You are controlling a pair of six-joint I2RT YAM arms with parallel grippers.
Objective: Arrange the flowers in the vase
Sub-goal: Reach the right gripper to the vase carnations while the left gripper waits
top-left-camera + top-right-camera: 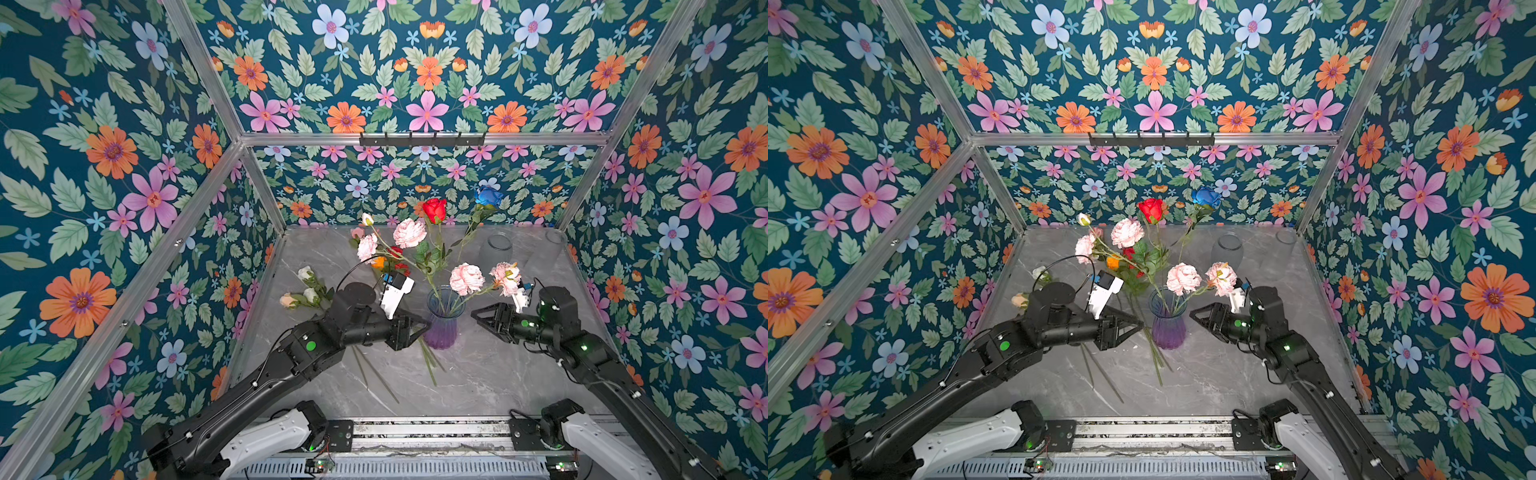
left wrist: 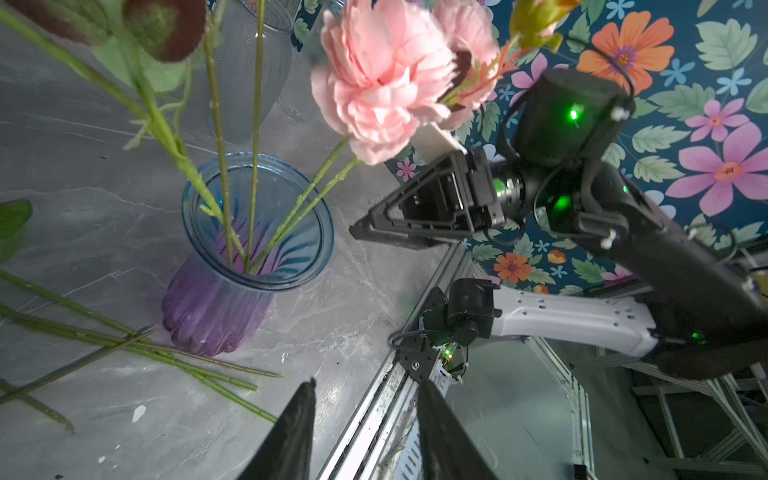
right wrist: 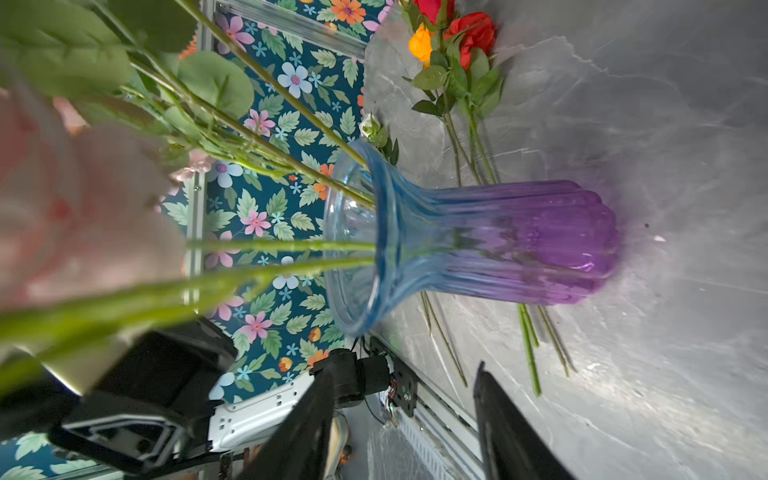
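Apparently bare table (image 1: 503,374) right of vase (image 1: 441,330)

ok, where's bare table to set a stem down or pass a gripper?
Free: front right, between vase, right arm and front rail; back left corner, behind the white roses; strip between the clear jars and the right arm. Crowded: left of the vase, loose stems and rose pile; left gripper and right gripper flank the vase.

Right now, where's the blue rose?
In both top views the blue rose stands at the back, just right of the red rose, its stem slanting down toward the purple vase.
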